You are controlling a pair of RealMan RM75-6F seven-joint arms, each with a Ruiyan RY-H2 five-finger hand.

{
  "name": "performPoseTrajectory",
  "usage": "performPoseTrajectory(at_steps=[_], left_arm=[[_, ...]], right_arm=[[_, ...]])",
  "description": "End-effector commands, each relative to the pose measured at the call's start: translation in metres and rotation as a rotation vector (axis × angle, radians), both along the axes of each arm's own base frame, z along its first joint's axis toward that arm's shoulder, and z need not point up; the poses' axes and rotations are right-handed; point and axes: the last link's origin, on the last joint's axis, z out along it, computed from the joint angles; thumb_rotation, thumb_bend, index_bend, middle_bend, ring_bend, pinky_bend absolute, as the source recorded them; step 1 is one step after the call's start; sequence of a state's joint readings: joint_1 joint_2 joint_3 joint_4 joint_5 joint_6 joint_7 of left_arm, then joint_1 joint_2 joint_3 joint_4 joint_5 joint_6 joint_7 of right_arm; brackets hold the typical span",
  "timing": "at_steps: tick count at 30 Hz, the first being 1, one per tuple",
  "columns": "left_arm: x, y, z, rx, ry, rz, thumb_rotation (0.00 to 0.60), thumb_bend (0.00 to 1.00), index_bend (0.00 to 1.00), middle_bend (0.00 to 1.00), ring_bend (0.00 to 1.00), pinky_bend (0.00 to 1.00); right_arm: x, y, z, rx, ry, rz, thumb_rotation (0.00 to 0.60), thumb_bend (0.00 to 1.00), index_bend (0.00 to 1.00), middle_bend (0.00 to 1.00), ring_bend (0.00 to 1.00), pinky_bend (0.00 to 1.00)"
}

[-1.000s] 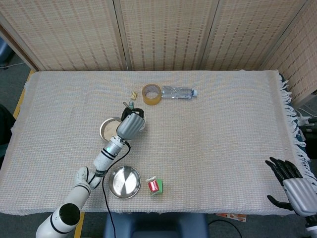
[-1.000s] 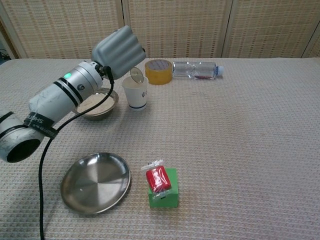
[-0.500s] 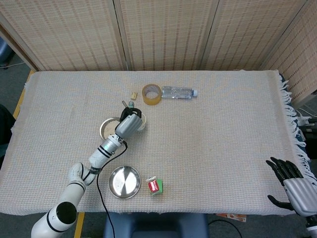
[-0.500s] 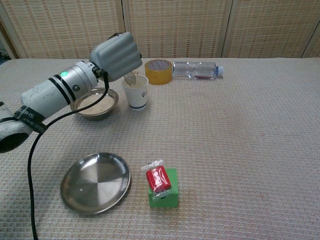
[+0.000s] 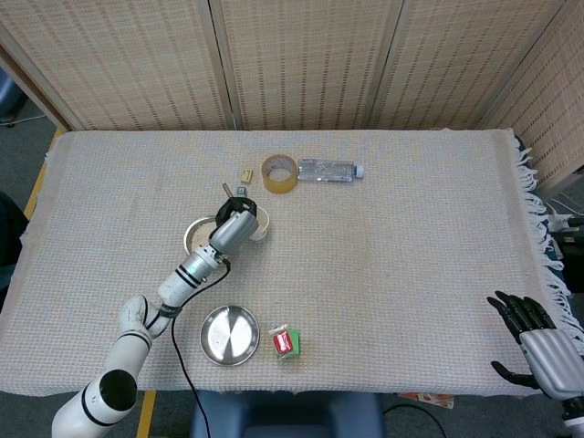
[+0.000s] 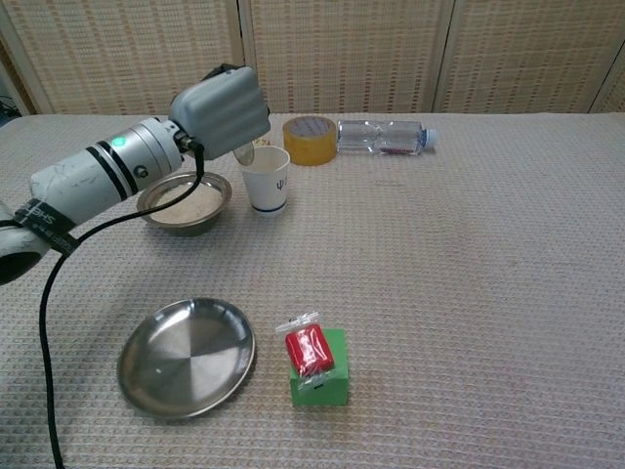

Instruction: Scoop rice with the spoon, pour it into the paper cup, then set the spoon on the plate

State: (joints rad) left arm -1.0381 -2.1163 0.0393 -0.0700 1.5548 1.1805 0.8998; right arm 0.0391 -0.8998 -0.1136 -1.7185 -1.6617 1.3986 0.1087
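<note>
Beige woven cloth covers the table [image 5: 411, 228], and the left robot hand [image 6: 220, 109] hangs over its far-left part, between the rice bowl [image 6: 184, 202] and the paper cup [image 6: 265, 179]. That robot hand is closed around the spoon [image 6: 243, 152]; in the chest view the spoon's bowl pokes out below the grey casing, just above the cup's left rim. In the head view a thin dark handle end [image 5: 226, 190] sticks up past the hand [image 5: 234, 226]. Whether any rice lies on the spoon cannot be told.

The cup is white with a dark band near its base and stands upright, just right of the metal bowl, which holds pale rice. The plate [image 6: 187, 356], a shallow steel dish, lies well apart from them near the front edge, bare inside. Just right of it sits a green block [image 6: 321, 371] with a red wrapped packet [image 6: 309, 349] on top.

Behind the cup, a roll of yellow tape [image 6: 310, 140] lies flat, and a clear bottle [image 6: 383, 136] lies on its side touching or just beside it. A small tan piece [image 5: 245, 173] rests left of the tape.

The right robot hand [image 5: 538, 345] shows only in the head view, off the table's near-right corner, dark fingers spread, holding nothing.
</note>
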Motion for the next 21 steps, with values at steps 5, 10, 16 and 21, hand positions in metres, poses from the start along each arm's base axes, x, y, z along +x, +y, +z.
performPoseTrajectory(at_steps=[5, 10, 16, 21], left_arm=[[0.005, 0.001, 0.010, -0.002, -0.104, 0.005, 0.600, 0.41, 0.71, 1.00, 1.00, 1.00], [0.012, -0.001, 0.030, -0.001, -0.334, -0.007, 0.600, 0.41, 0.71, 1.00, 1.00, 1.00], [-0.009, -0.022, 0.043, -0.149, -0.707, 0.017, 0.600, 0.41, 0.71, 1.00, 1.00, 1.00], [-0.039, -0.066, 0.043, -0.356, -0.914, 0.036, 0.600, 0.41, 0.71, 1.00, 1.00, 1.00]], right_arm=[[0.000, 0.000, -0.001, 0.004, 0.002, -0.001, 0.600, 0.12, 0.00, 0.00, 0.00, 0.00], [0.000, -0.001, -0.002, 0.010, 0.003, -0.001, 0.600, 0.12, 0.00, 0.00, 0.00, 0.00], [-0.001, 0.000, -0.001, 0.009, -0.001, 0.000, 0.600, 0.12, 0.00, 0.00, 0.00, 0.00], [0.001, -0.001, -0.006, 0.029, 0.009, 0.007, 0.600, 0.12, 0.00, 0.00, 0.00, 0.00]])
